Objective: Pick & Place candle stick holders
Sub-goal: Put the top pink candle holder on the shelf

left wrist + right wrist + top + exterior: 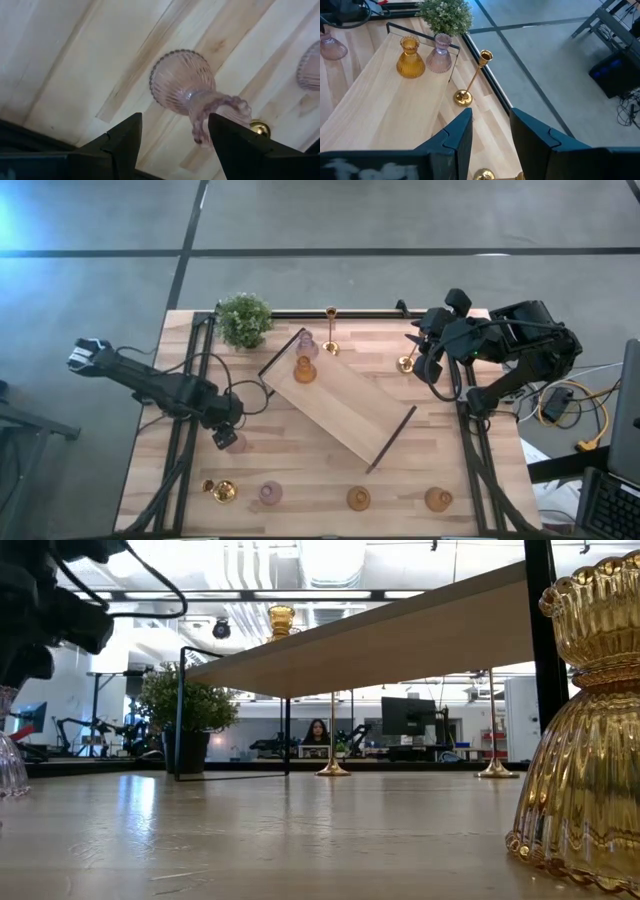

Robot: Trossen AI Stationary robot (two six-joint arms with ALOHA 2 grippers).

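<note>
The left arm reaches in from the table's left edge, stretched low across the wood, and its left gripper (227, 437) sits at the left-middle of the table (440, 465) over a pale pink glass holder (192, 97). In the left wrist view the fingers (125, 145) stand apart above that holder, not yet around its neck. The holder stands upright, its scalloped rim turned toward the camera.

In the middle lies the long light-wood tray (345, 405), set diagonally, with an amber holder (305, 369) and a second pink one (306, 345) standing together at its upper-left end. A green potted plant (244, 319) stands just beside that end.

The right arm is folded at the table's far right corner; the right gripper (420, 352) hangs above a gold stemmed holder (406, 364), jaws parted and holding nothing visible.

Counted in the overhead view — three gold pieces: one tall stick (331, 330) by the back edge, the one under the right gripper, and a gold piece near the front-left corner (223, 491). Three pink: one at the left gripper, one on the tray, one on the front edge (270, 494). Three amber: one on the tray, two along the front (358, 499) (438, 499).
</note>
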